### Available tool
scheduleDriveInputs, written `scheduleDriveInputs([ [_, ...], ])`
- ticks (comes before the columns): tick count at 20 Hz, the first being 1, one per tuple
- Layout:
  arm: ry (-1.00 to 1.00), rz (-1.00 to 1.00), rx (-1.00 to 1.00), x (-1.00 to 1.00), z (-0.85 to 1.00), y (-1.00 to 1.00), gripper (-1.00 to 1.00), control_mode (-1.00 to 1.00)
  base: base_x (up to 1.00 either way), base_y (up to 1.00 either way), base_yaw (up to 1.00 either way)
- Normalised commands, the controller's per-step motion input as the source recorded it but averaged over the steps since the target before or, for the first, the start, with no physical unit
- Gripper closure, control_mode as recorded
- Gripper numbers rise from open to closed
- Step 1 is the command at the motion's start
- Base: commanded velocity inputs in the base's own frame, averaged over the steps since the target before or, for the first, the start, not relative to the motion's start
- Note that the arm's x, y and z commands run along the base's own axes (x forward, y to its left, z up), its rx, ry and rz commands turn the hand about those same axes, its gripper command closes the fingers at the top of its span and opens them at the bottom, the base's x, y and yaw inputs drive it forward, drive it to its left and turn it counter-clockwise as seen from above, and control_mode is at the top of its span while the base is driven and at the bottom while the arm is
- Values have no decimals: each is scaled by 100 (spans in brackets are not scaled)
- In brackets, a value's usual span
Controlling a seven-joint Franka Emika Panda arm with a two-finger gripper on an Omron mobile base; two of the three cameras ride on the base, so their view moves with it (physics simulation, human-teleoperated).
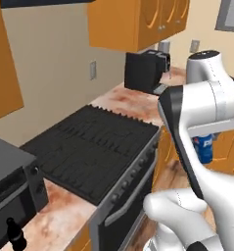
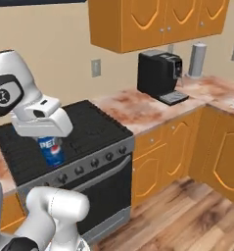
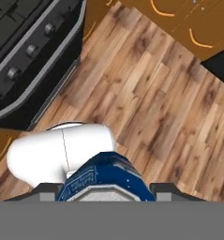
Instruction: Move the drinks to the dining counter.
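Observation:
My gripper (image 2: 50,143) is shut on the blue can (image 2: 51,152) with white markings and holds it upright in the air, hanging below the white hand. In the left base view the blue can (image 1: 204,148) shows under the forearm, in front of the base cabinets. In the hand view the can's top (image 3: 104,179) sits between the fingertips, high over the wooden floor (image 3: 155,108). A small dark bottle (image 1: 15,235) stands on the marbled worktop at the lower left, beside a dark appliance. The dining counter is out of view.
A black stove (image 2: 89,132) with a knob row sits in the marbled worktop (image 2: 133,108). A black coffee machine (image 2: 160,74) and a grey cylinder (image 2: 197,60) stand further along. Orange wall cabinets (image 2: 152,22) hang above. A dark appliance (image 1: 8,181) stands left of the stove.

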Motion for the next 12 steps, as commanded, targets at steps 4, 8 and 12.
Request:
scheduleDriveInputs([
  [4,0,0,0,0,0,0,100,100,14,-31,-84],
  [8,0,0,0,0,0,0,100,100,22,-29,-80],
  [12,0,0,0,0,0,0,100,100,16,-14,-86],
])
